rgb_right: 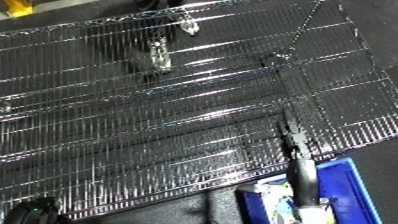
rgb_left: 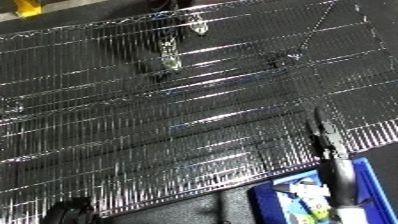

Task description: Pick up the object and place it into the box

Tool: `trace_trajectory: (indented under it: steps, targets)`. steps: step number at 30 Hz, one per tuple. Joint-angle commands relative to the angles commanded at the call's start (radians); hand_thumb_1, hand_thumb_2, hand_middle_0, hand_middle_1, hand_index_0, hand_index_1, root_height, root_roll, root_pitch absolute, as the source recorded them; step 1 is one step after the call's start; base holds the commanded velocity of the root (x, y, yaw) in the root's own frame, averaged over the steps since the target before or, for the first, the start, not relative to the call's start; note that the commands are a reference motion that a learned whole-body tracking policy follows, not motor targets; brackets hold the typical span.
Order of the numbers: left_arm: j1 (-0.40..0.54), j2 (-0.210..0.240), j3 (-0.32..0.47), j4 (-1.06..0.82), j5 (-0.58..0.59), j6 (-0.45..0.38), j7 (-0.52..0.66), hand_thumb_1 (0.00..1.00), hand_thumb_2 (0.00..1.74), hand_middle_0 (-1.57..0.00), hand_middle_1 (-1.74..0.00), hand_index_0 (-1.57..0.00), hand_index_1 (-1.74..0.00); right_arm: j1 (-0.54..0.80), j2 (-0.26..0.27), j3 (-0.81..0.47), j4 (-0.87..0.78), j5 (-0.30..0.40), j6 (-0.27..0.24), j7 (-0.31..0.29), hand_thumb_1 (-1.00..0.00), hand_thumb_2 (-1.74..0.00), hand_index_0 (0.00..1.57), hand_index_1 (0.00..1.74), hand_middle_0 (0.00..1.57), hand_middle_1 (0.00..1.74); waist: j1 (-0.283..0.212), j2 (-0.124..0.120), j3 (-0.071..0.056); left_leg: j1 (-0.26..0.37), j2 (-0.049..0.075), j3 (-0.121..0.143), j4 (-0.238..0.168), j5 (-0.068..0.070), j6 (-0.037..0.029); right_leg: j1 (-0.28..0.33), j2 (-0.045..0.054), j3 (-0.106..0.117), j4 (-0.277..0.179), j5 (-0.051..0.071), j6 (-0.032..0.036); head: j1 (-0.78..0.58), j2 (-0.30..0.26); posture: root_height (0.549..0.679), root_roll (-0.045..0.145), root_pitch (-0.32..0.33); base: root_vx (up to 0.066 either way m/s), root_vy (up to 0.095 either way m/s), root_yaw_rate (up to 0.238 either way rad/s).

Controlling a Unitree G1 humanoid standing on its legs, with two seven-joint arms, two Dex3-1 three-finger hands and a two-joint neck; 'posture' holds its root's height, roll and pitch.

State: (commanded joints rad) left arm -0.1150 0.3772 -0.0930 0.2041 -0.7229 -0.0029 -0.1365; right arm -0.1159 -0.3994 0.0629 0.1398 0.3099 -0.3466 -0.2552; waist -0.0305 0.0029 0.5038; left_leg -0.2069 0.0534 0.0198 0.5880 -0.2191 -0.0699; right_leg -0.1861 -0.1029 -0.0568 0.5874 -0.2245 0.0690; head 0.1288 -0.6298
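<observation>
Your right hand point(rgb_left: 327, 137) reaches up over the near right edge of the wire shelf point(rgb_left: 133, 110), fingers stretched nearly straight and holding nothing. Just below that edge sits the blue bin point(rgb_left: 366, 175), with a white packaged object point(rgb_left: 306, 197) inside it, beside your forearm. Your left hand is partly in view at the bottom left.

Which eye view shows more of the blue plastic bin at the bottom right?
The right eye view: the blue plastic bin shows its right wall and front rim there. The left eye view shows it nearer the right edge, with less of its right wall visible.
</observation>
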Motion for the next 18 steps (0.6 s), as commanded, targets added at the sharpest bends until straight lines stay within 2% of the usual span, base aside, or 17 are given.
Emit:
trace_trajectory:
  steps: [8,18]
  targets:
    - [0.007,0.006,0.006,-0.006,0.001,0.008,-0.002,1.0,1.74,-1.57,-1.74,-1.57,-1.74,0.007,0.004,0.004,0.008,0.0,0.003,-0.008,0.0,0.0,0.0,0.0,0.0,0.0,0.001,-0.002,0.004,-0.004,0.001,0.002,0.006,-0.011,0.0015,-0.006,-0.0028,0.002,0.007,0.001,0.0061,-0.009,-0.003,0.661,0.045,-0.111,0.012,-0.008,-0.006]
    - [0.009,0.012,0.011,-0.011,0.002,0.003,-0.002,1.0,1.74,-1.57,-1.74,-1.57,-1.74,0.005,0.006,0.017,0.03,-0.004,0.001,-0.019,0.0,0.0,0.0,0.0,0.0,0.0,0.003,0.0,0.011,-0.012,0.0,0.002,0.013,-0.015,0.002,-0.017,-0.0049,0.003,0.014,0.0,0.0097,-0.002,-0.002,0.66,0.046,-0.108,0.0,-0.004,-0.009]
